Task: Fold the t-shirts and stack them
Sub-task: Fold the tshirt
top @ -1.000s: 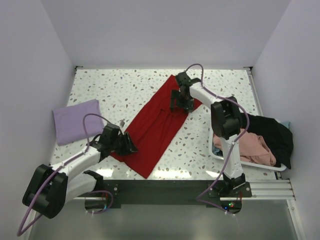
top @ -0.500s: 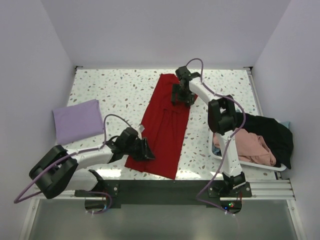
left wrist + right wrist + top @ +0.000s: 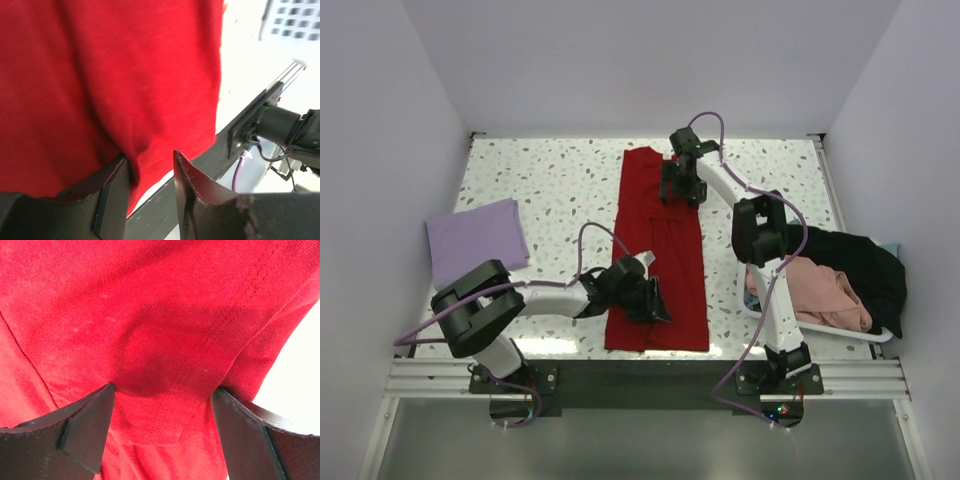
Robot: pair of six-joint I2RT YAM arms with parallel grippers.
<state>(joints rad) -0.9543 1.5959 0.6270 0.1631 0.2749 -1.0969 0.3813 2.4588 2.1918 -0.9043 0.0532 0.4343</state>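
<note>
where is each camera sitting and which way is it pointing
Top external: above and behind the arms, looking down on the table; both arms, the left gripper and the right gripper show.
Left wrist: on the left arm, looking past its own fingers at the red t-shirt below them.
Right wrist: on the right arm, close on red cloth bunched between its fingers.
Shared: all three show the red t-shirt.

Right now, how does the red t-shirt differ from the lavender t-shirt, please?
The red t-shirt lies stretched out as a long strip down the middle of the speckled table; the lavender t-shirt is folded into a compact square near the left edge. The red t-shirt is touched near both ends by the left claw and the right claw; the lavender t-shirt lies untouched. Both rest flat on the table.
</note>
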